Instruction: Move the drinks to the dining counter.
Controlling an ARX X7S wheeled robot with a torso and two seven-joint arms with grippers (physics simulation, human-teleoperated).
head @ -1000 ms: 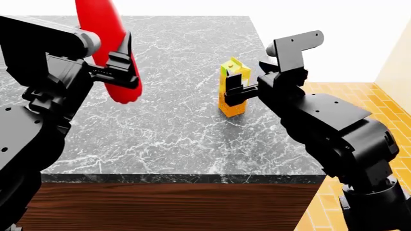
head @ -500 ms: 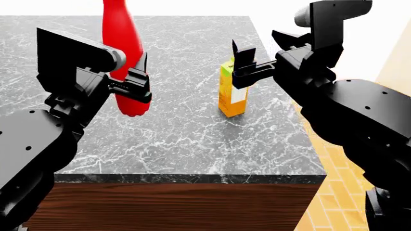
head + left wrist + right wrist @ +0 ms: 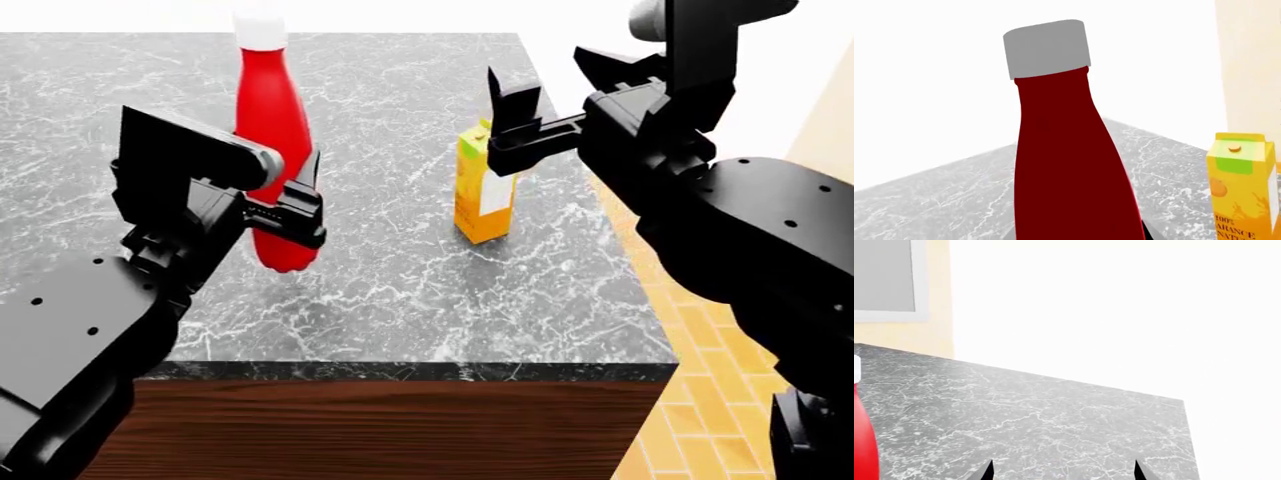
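Note:
A tall red bottle (image 3: 272, 130) with a grey cap stands almost upright over the dining counter (image 3: 400, 300), its base at or just above the marble. My left gripper (image 3: 291, 215) is shut on its lower body. In the left wrist view the bottle (image 3: 1067, 165) fills the middle and hides the fingers. The yellow-orange carton (image 3: 482, 190) stands on the marble to the right of the bottle, seen also as the carton (image 3: 1244, 185). My right gripper (image 3: 514, 120) hangs open just above the carton, and in its own view the right gripper (image 3: 1062, 471) holds nothing.
The counter's front edge and dark-wood panel (image 3: 374, 430) are close below me. Its right edge drops to an orange tiled floor (image 3: 694, 410). A cream wall with a grey panel (image 3: 884, 275) lies beyond the far side. The red bottle (image 3: 863, 440) shows at the right wrist view's edge.
The left gripper has swung the bottle from tilted to nearly upright and lowered it toward the marble. The right gripper let go of the carton and rose above it.

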